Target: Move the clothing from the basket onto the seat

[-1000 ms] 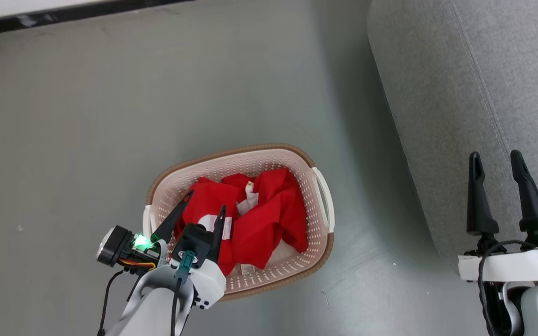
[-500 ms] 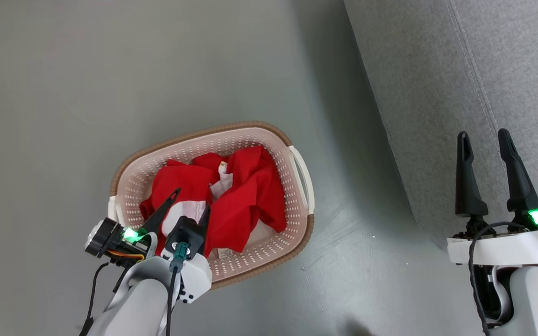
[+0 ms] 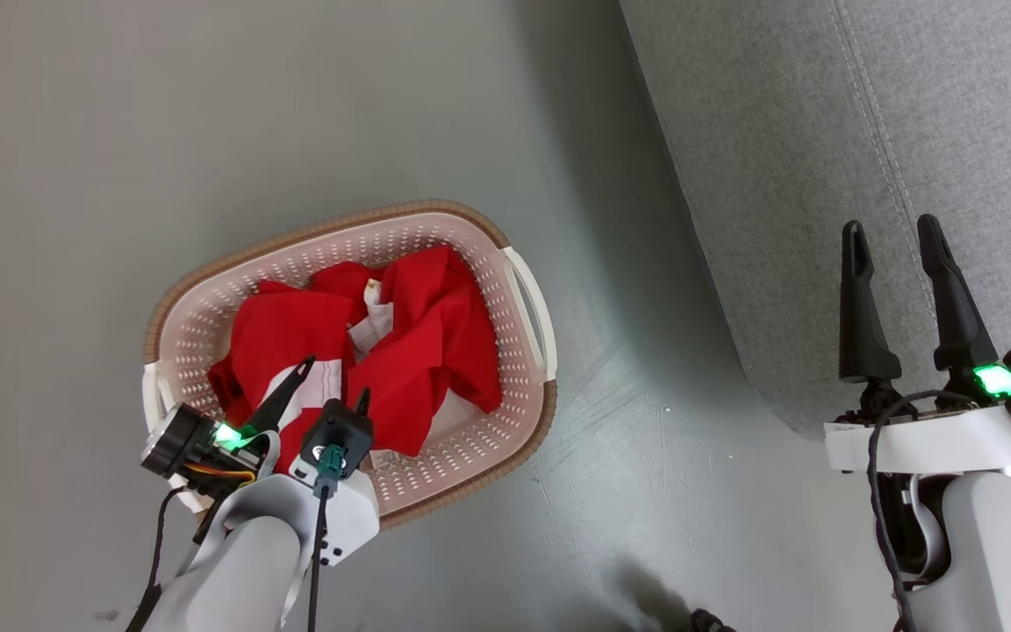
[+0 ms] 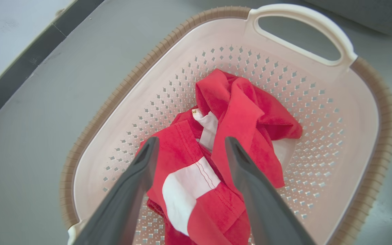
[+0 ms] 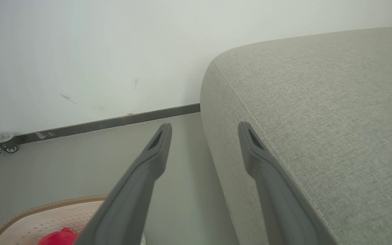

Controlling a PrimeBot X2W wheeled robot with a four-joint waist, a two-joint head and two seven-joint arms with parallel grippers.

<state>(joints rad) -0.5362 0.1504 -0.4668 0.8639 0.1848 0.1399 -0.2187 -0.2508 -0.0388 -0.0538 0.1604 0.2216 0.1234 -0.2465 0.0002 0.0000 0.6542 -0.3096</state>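
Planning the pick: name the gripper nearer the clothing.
Left. The left gripper hangs open over the clothing in the basket; the right gripper is away, by the seat.

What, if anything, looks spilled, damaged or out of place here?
Nothing stands out. The clothing lies crumpled but wholly inside the basket, which stands upright on the floor, apart from the seat. Faint scuffs mark the wall.

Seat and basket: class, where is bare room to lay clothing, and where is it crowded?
The seat is bare, bordered by the right gripper. The floor between basket and seat is free. Crowded: the basket, clothing under the open left gripper.
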